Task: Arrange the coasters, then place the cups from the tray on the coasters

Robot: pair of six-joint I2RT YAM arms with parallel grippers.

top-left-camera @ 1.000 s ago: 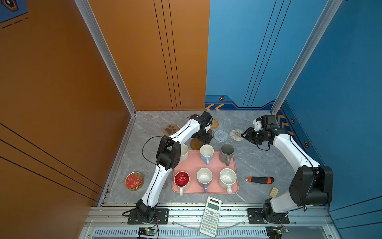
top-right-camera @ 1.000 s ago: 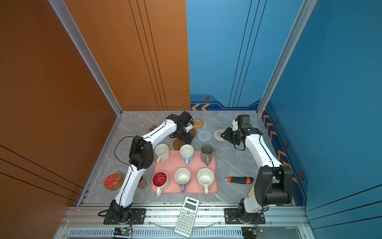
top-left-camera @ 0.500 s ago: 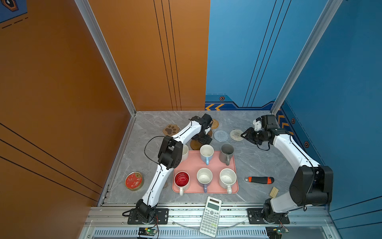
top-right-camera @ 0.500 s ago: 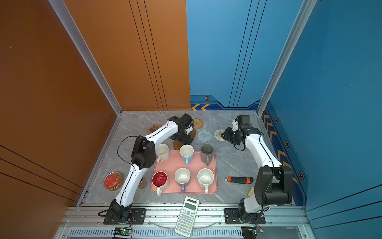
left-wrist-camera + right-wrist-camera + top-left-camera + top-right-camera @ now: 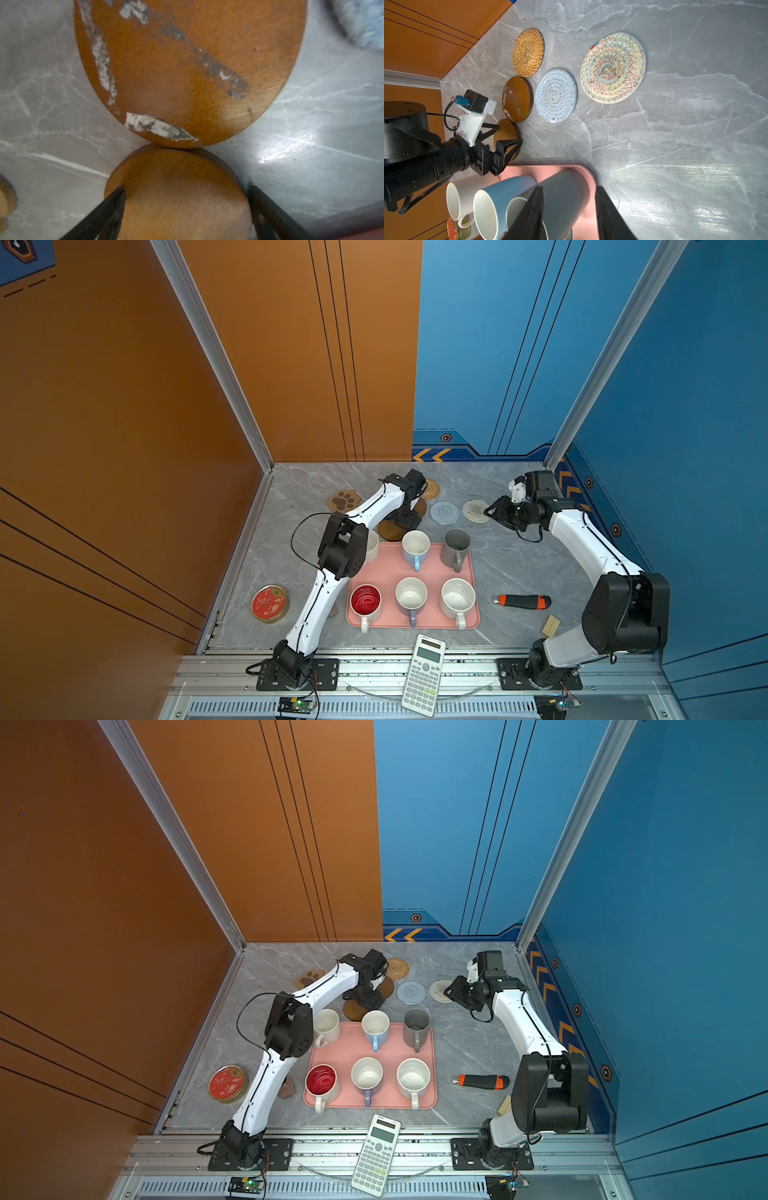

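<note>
My left gripper [image 5: 405, 520] is open and low over the nearer brown disc coaster [image 5: 178, 197], one finger [image 5: 116, 199] at each side of it. That disc touches the scratched brown disc [image 5: 187, 72]. In the back row lie the paw coaster [image 5: 344, 501], rattan round [image 5: 432, 488], grey-blue round [image 5: 444, 512] and whitish woven round [image 5: 476, 511]. My right gripper [image 5: 492, 512] hovers open and empty beside the whitish one. The pink tray [image 5: 432, 572] holds the light blue [image 5: 415, 547], grey [image 5: 456, 545], red-inside [image 5: 365, 600], lavender [image 5: 411, 595] and speckled [image 5: 458, 597] cups. The white cup [image 5: 326, 1025] stands at its back left corner.
A red tin [image 5: 269, 603] sits front left near the wall. A calculator [image 5: 424, 674] lies on the front rail. An orange-and-black knife [image 5: 521, 601] and a small wooden piece [image 5: 550, 624] lie right of the tray. Walls close in the left, back and right.
My left gripper has sunk lower over the nearer brown disc and shifted slightly left with it, its jaws narrowing slightly. The right arm has not moved.
</note>
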